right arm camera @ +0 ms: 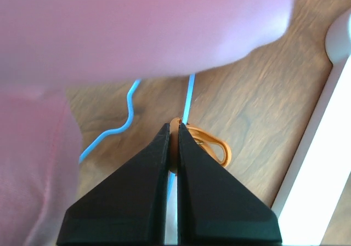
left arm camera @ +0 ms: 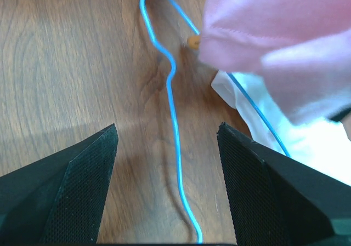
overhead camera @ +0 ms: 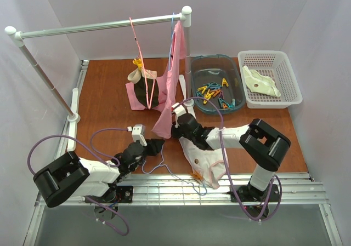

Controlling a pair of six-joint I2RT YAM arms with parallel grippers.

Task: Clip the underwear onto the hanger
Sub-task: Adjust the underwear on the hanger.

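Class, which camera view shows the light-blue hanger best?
Left wrist: the hanger, shoulder and bar, lies sharp on the table within the open left gripper. Right wrist shows short stretches under pink cloth; top external, only a faint line.

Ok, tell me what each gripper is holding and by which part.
Right gripper pinches an orange clothespin by one end. Left gripper holds nothing, open around the hanger.

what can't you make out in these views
- Right wrist: blurred pink cloth fills the top; the hanger vanishes under it.
- Right wrist: the shut right tool covers part of the clip; whether the clip bites fabric is hidden.
- Left wrist: pink cloth covers most of the underwear.
- Top: hanger wire too thin to trace.
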